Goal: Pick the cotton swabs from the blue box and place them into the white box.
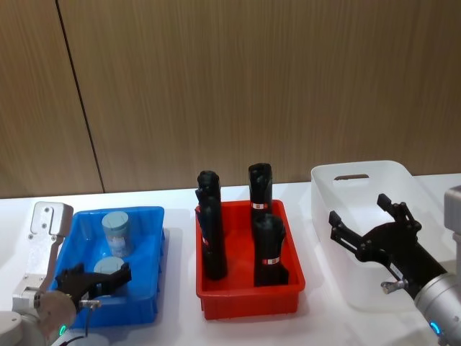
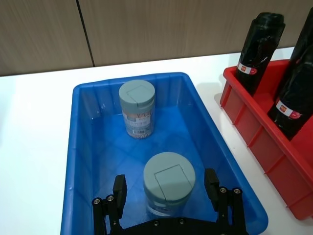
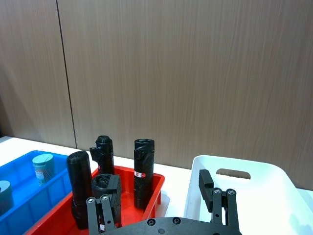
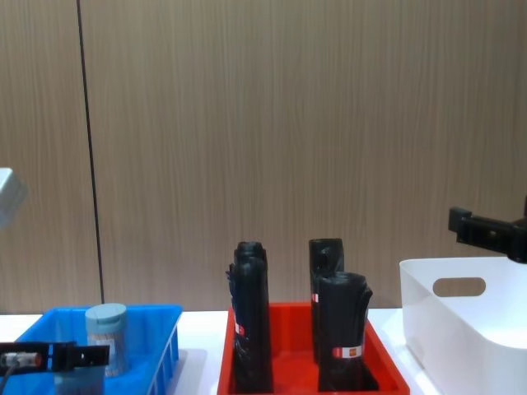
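Note:
Two cotton swabs jars stand upright in the blue box [image 1: 148, 288]: a far one [image 1: 116, 232] and a near one [image 1: 108, 267]. My left gripper [image 1: 96, 278] is open and low inside the box, around the near jar. In the left wrist view its fingers [image 2: 120, 192] flank that jar [image 2: 168, 183] with a small gap on each side, and the far jar [image 2: 137, 108] stands behind. The white box [image 1: 374, 281] sits at the right. My right gripper [image 1: 358, 207] hovers over it, open and holding nothing.
A red bin [image 1: 248, 295] with several tall black wrapped rolls [image 1: 268, 249] stands between the blue and white boxes. A wooden wall runs close behind the white table [image 1: 180, 317].

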### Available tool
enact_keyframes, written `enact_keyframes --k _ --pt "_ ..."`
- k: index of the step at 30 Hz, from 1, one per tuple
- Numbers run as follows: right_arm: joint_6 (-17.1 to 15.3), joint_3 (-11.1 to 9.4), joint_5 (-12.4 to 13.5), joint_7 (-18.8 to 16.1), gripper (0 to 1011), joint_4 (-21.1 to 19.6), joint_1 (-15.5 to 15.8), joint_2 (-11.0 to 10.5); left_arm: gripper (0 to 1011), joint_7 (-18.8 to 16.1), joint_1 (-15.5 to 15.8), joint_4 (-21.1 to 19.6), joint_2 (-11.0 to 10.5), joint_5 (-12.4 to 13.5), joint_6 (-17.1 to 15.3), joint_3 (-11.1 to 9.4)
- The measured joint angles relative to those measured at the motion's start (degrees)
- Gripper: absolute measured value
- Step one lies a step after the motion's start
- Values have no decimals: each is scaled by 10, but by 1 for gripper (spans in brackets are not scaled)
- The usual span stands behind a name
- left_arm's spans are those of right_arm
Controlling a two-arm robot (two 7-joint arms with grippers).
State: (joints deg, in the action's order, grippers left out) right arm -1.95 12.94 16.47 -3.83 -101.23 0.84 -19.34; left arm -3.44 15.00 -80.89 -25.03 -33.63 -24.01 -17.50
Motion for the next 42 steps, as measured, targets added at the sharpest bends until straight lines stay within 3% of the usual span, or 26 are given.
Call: enact_keyframes --k 23,29,36,42 --pt "0 0 0 0 1002 0 0 0 1004 42 41 70 18 12 -16 3" --pt "0 0 0 0 1002 0 0 0 889 53 47 81 22 16 -13 2" --pt "0 0 0 0 1002 0 0 0 673 60 50 85 24 19 -6 1" --pt "0 0 0 0 1002 0 0 0 671 63 50 84 25 22 1 1"
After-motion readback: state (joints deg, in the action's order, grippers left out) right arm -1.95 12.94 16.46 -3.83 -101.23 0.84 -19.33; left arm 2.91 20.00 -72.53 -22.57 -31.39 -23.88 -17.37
